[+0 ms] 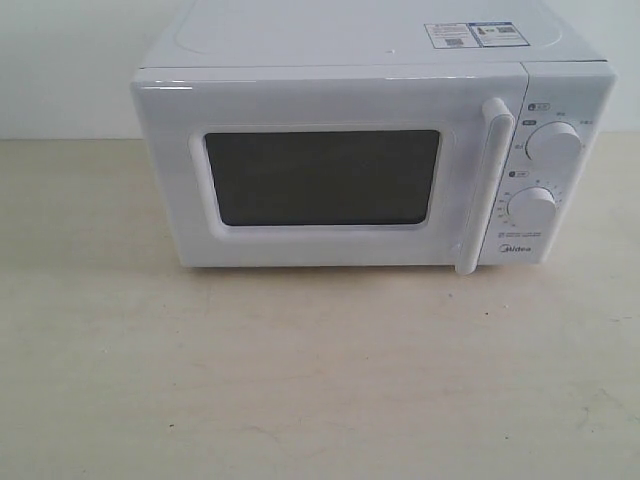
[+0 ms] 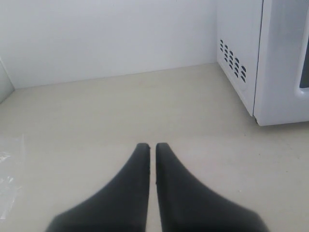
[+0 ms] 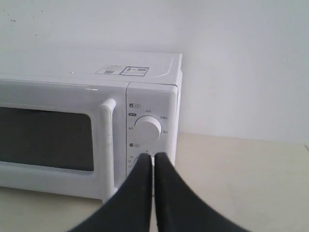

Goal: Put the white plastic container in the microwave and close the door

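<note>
The white microwave stands at the back of the table, its door shut, dark window facing me and the tall bar handle on the right. The white plastic container shows only in part, at the left edge of the left wrist view. In the left wrist view my left gripper is shut with nothing in it, well above the bare table to the left of the microwave's vented side. Seen from the right wrist, my right gripper is also shut and empty, in front of the microwave's lower knob, some way off. Neither gripper appears in the exterior view.
A white wall runs behind the beige table. The translucent white plastic container stands on the table at the left wrist view's edge. Two knobs and the Midea logo sit on the control panel.
</note>
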Action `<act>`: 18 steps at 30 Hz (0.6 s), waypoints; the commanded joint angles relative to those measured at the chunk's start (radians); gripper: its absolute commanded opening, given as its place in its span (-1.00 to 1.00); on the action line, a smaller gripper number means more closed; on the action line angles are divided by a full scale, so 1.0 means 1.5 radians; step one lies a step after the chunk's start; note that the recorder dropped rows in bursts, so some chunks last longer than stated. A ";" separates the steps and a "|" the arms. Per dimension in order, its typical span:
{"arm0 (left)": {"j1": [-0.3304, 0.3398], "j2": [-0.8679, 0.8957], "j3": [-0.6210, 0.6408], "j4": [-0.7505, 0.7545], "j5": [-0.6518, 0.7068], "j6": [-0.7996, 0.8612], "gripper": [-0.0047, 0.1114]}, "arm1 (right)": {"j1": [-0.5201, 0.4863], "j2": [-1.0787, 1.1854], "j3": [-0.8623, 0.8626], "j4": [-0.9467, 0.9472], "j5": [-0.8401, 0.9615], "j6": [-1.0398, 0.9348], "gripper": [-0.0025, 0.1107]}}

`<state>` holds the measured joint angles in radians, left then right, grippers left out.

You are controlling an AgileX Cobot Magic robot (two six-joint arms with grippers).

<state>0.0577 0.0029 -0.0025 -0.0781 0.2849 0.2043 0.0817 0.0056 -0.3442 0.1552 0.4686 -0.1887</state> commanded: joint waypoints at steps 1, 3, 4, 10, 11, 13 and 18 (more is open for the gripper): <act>0.001 -0.002 0.002 -0.007 0.000 -0.007 -0.84 | -0.003 -0.004 0.004 -0.046 -0.039 -0.007 -0.96; 0.001 -0.002 0.002 -0.007 0.000 -0.007 -0.84 | -0.003 -0.004 0.004 -0.052 -0.058 -0.007 -0.96; 0.001 -0.002 0.002 -0.007 0.000 -0.007 -0.84 | -0.003 -0.004 0.004 -0.052 -0.065 -0.007 -0.96; 0.001 -0.002 0.002 -0.007 0.000 -0.007 -0.84 | -0.002 -0.004 0.004 -0.048 -0.105 0.017 -0.96; 0.001 -0.002 0.002 -0.007 0.000 -0.007 -0.84 | -0.002 -0.004 0.004 -0.048 -0.107 0.017 -0.96; 0.001 -0.002 0.002 -0.007 0.000 -0.007 -0.84 | -0.002 -0.004 0.004 -0.048 -0.112 0.017 -0.96; 0.001 -0.002 0.002 -0.007 0.000 -0.007 -0.84 | -0.002 -0.004 0.028 -0.048 -0.146 0.057 -0.96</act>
<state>0.0577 0.0029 -0.0025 -0.0781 0.2849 0.2043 0.0817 0.0056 -0.3371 0.0847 0.2957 -0.1517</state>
